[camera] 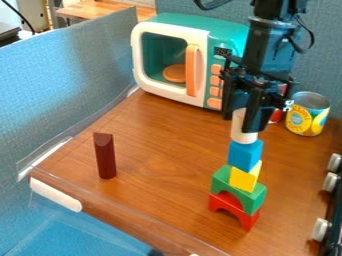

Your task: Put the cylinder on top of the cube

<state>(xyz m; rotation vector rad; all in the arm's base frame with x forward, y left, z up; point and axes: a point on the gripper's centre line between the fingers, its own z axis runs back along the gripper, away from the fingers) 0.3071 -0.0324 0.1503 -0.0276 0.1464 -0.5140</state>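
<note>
- Surface: we observed a wooden tabletop (160, 160).
- Room: we noted a blue partition (67, 80), left.
- Gripper (240, 121): fingers gripped the white cylinder (243, 136) over the blue cube (244, 154).

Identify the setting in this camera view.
Looks like a toy kitchen mock-up on a tabletop, probably a robot test bench: a teal toy microwave at the back, a food can beside the arm, and stove-type knobs along the right edge.

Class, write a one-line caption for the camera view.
A gripper with its jaws around a white cylinder atop a stack: blue cube, yellow block, green arch, red arch.
</note>
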